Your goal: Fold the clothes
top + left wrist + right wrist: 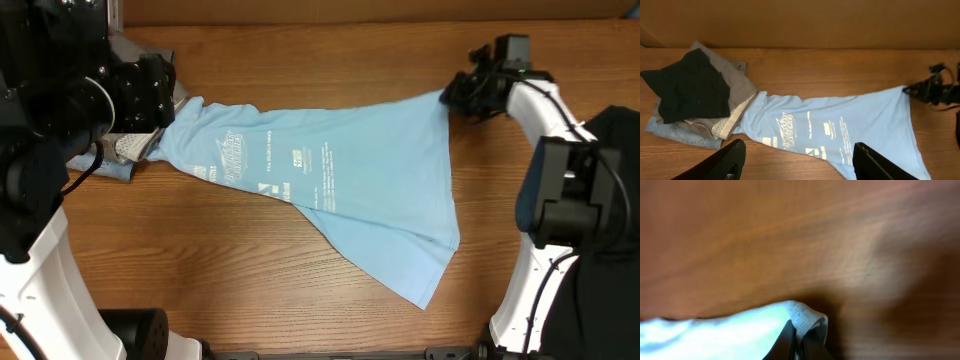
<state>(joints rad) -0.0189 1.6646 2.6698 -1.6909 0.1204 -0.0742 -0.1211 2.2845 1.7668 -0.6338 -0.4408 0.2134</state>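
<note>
The light sky-blue T-shirt (340,185) with white print lies stretched across the wooden table, narrow at the left and fanned out to the right. It also shows in the left wrist view (840,130). My right gripper (462,92) is shut on the shirt's far right corner; the right wrist view shows the hem (805,317) pinched between the fingers (799,342). My left gripper (797,162) is open and empty, held above the table over the shirt's left part. A black T-shirt (690,87) lies on top of a pile at the left.
The pile (705,117) at the far left holds grey, patterned and denim-blue clothes under the black one; the overhead view shows it (125,150) partly hidden by my left arm. A brown wall (800,22) runs along the table's back edge.
</note>
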